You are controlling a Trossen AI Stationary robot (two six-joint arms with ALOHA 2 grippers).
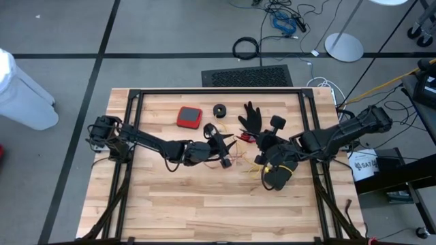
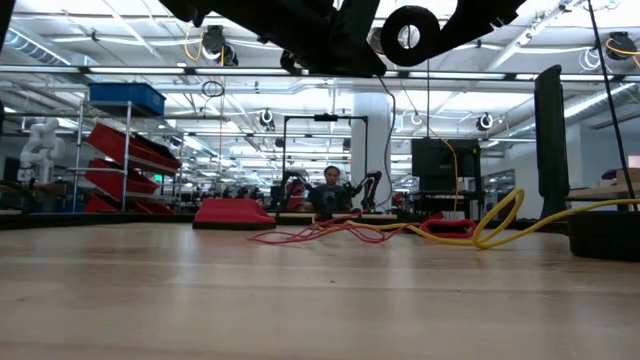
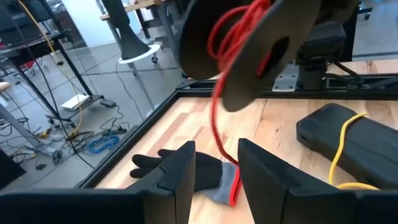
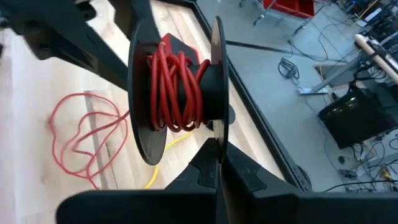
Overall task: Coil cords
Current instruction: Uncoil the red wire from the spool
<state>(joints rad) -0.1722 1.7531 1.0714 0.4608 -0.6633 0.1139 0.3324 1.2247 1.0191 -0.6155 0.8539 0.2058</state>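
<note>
A black reel [image 4: 177,87] partly wound with the red-orange cord [image 4: 177,93] is held high over the table's middle; it also shows in the low view [image 2: 408,35] and the left wrist view [image 3: 261,43]. My right gripper [image 4: 217,165] is shut on it. The rest of the red cord hangs from the reel and lies in loose loops on the table [image 2: 330,232]. My left gripper [image 3: 216,171] is open just below the reel, with the hanging cord [image 3: 219,134] running between its fingers; I cannot tell whether they touch it. The yellow cord [image 2: 500,220] lies on the table to the right. My right gripper pinches the rim of one of the reel's flanges [image 4: 217,140] between its two fingers, one finger on each face. The reel is lifted clear of the table with its axle about level. The red cord hangs slack from it down to the table.
A black glove [image 1: 252,116], a red flat pad [image 1: 189,117] and one more black reel [image 1: 219,109] [image 1: 277,122] lie on the far half of the table. A black case-like object [image 3: 348,134] with the yellow cord over it lies at the right.
</note>
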